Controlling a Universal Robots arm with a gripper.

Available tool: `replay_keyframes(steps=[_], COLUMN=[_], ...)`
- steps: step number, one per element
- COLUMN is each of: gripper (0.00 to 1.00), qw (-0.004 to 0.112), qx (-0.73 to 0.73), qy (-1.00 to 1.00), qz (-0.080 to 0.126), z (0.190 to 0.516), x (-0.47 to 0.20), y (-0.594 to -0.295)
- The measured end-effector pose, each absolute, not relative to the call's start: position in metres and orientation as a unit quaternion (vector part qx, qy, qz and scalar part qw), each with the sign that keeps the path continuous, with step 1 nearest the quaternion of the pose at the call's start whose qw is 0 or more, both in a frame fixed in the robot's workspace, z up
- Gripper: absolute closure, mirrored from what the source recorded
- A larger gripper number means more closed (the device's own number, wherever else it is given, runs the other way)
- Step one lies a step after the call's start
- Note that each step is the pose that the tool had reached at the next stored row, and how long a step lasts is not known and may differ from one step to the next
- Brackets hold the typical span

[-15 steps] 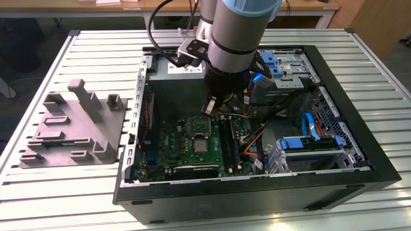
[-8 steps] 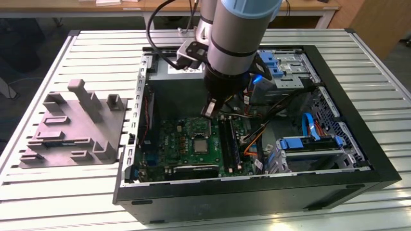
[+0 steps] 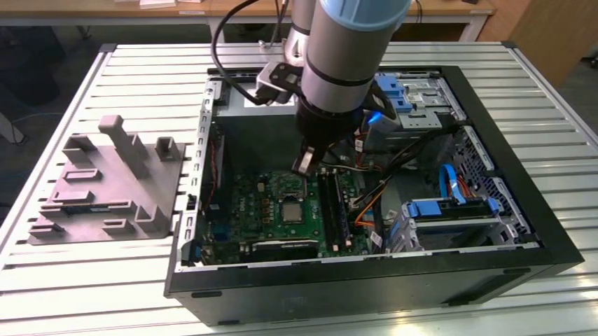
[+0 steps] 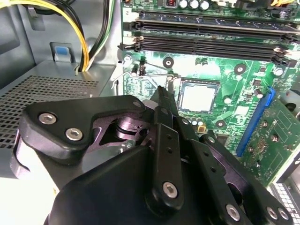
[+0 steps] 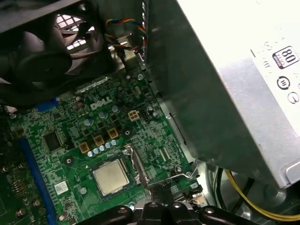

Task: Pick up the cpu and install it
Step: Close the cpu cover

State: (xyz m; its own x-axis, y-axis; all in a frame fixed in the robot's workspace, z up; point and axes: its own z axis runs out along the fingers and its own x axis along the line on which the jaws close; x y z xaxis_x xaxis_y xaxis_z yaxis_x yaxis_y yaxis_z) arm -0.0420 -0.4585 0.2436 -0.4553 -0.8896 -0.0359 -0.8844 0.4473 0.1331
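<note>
One open computer case (image 3: 486,259) lies on its side on the slatted metal bench (image 3: 140,294) in the exterior view, so the motherboard (image 3: 266,210) faces up and can be reached from above. The arm reaches down into the case and its end effector (image 3: 304,164) hangs above the motherboard, just beyond the cpu (image 3: 293,212), which sits flat in its socket near the board's middle. Off the case, toward the exterior view's left, a grey plastic fixture (image 3: 103,189) stands on the bench. Past the bench, a wooden desk (image 3: 234,8) edges the room.

In the second wrist view, the end effector's black linkage fills the foreground and its fingers run together to a narrow tip (image 4: 161,91); I judge it closed and holding nothing, since no chip shows there. That tip points at the socket lever (image 4: 145,70) beside the cpu (image 4: 198,97), which suggests the lever is what the work now concerns. Memory slots (image 4: 206,42) lie beyond the cpu.

In the first wrist view, the cpu (image 5: 110,176) lies seated and level in the dark socket, with the silver frame raised open beside it. A black fan (image 5: 47,51) sits beyond it, and the grey power supply (image 5: 225,79) rises beside the board.
</note>
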Motion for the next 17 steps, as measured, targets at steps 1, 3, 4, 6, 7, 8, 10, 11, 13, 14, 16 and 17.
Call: replay_keyframes(steps=[1, 3, 4, 6, 7, 8, 10, 11, 13, 14, 16, 17], gripper=[0.89, 0.89, 0.89, 0.89, 0.89, 0.89, 0.89, 0.89, 0.89, 0.89, 0.89, 0.89], qw=[0.02, 0.019, 0.02, 0.02, 0.02, 0.02, 0.02, 0.02, 0.02, 0.021, 0.021, 0.021], qx=[0.522, 0.523, 0.523, 0.524, 0.524, 0.524, 0.525, 0.525, 0.526, 0.526, 0.527, 0.527], qy=[-0.85, -0.85, -0.85, -0.849, -0.849, -0.849, -0.849, -0.848, -0.848, -0.848, -0.847, -0.847], qz=[-0.066, -0.066, -0.066, -0.066, -0.066, -0.066, -0.066, -0.066, -0.065, -0.065, -0.064, -0.064], z=[0.244, 0.244, 0.244, 0.244, 0.244, 0.244, 0.244, 0.244, 0.244, 0.244, 0.243, 0.243], x=[-0.042, -0.043, -0.043, -0.043, -0.043, -0.043, -0.044, -0.044, -0.044, -0.045, -0.045, -0.046], y=[-0.459, -0.461, -0.462, -0.463, -0.464, -0.465, -0.467, -0.467, -0.47, -0.471, -0.473, -0.474])
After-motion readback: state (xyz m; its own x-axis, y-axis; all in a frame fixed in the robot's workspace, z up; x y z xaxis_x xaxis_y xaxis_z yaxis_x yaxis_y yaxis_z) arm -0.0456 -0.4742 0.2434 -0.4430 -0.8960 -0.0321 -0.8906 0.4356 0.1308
